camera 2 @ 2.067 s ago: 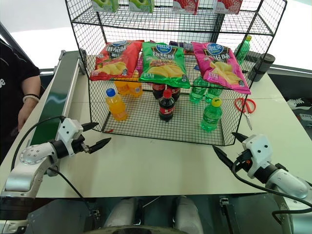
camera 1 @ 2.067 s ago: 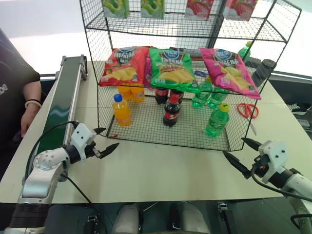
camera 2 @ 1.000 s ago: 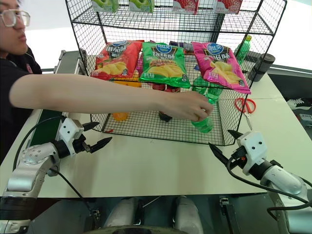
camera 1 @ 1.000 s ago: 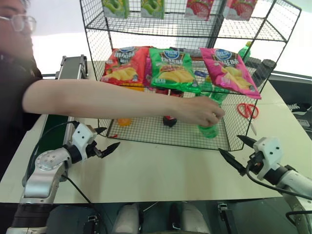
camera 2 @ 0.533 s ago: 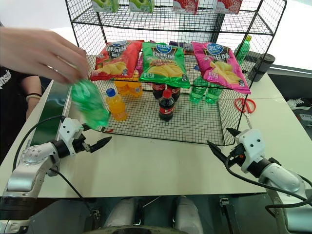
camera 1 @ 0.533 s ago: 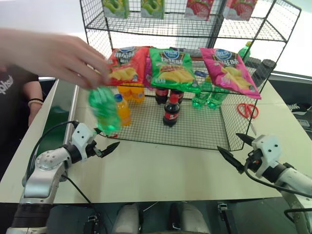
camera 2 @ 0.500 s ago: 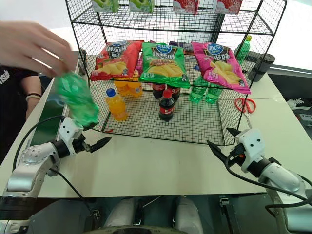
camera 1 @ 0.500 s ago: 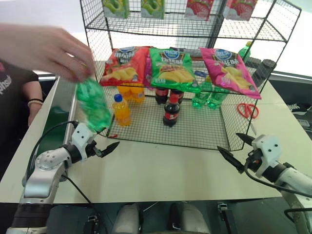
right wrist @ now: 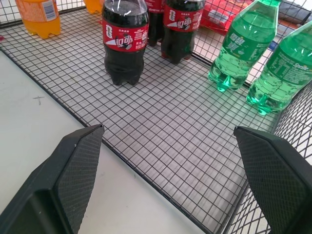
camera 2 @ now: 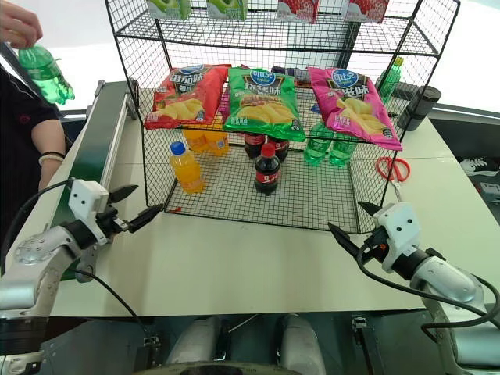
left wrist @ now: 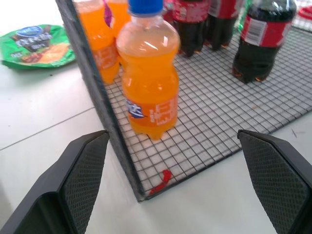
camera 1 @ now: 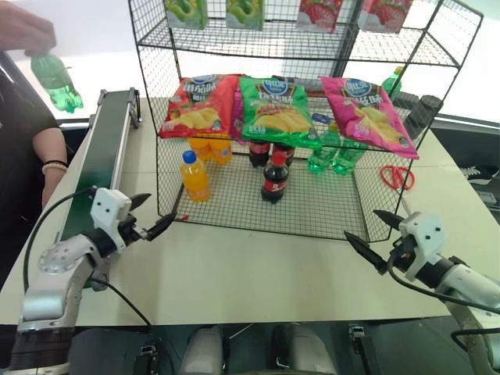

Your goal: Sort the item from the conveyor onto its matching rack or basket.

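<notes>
Bottle (camera 1: pixel 55 80) hangs in a person's hand (camera 1: pixel 26 27) above the conveyor's (camera 1: pixel 101 156) far end, so we wait, both jaws apart, until it lands before shelving it on the rack (camera 1: pixel 258 211).

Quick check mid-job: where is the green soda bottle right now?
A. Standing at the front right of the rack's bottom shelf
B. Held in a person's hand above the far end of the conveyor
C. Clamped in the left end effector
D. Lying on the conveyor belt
B: a person's hand grips the green soda bottle in the air, above the far end of the conveyor.
</notes>
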